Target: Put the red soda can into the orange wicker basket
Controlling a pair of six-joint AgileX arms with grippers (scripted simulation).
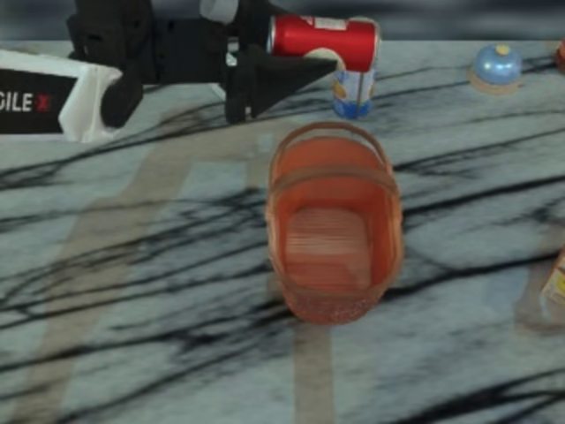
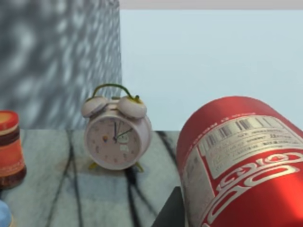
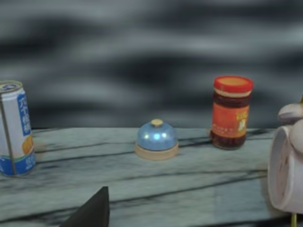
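Observation:
The red soda can [image 1: 322, 40] lies on its side in the air, with my left gripper [image 1: 309, 53] shut on it at the table's far side. It hangs just beyond the far rim of the orange wicker basket [image 1: 277, 208], which stands mid-table with its hoop handle [image 1: 331, 172] arched across. In the left wrist view the can [image 2: 246, 165] fills the near corner beside one dark finger [image 2: 170, 213]. My right gripper [image 3: 142, 222] is parked out of the top view; one finger [image 3: 94, 210] shows, with bare table beside it.
A taller blue-and-white can [image 1: 353, 93] stands right behind the held can. A blue bell [image 1: 497, 66] and a red-lidded jar [image 3: 231, 113] stand far right. A pink alarm clock [image 2: 116, 135] is near the right edge, and a yellow box [image 1: 556, 283] lies at the right rim.

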